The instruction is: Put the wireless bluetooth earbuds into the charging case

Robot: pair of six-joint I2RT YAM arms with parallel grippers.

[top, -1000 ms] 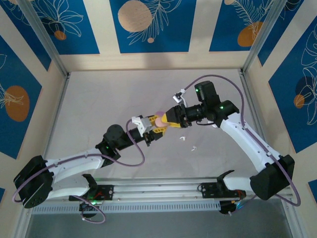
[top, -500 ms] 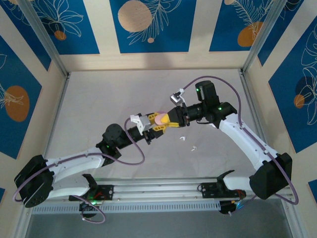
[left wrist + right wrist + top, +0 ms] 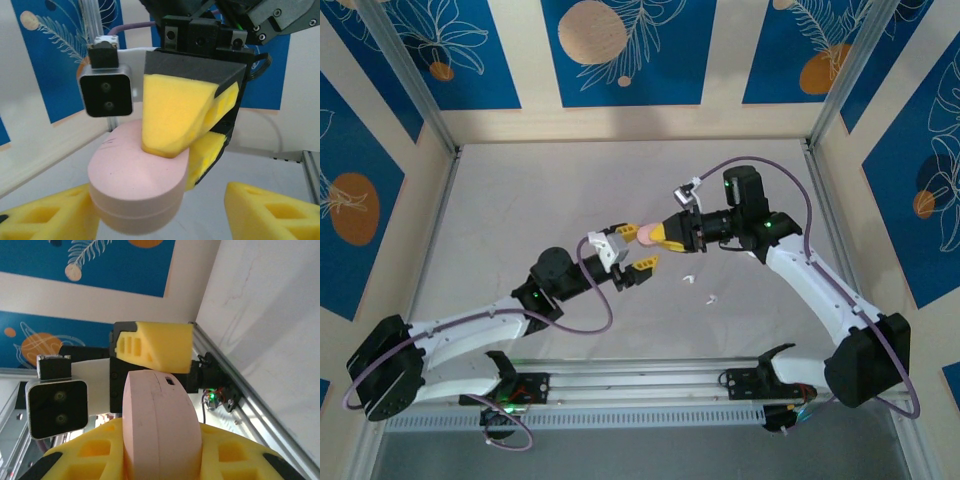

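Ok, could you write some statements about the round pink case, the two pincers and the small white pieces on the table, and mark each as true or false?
1. The round pale pink plastic case is clamped in the right pincer. True.
2. The left pincer is shut on the case. False: its yellow foam fingers stand open, one on each side.
3. Two tiny white earbuds lie on the grey table. True.
4. The case rests on the table. False: it is held up in the air.
5. The lid of the case is open. False: it is closed.
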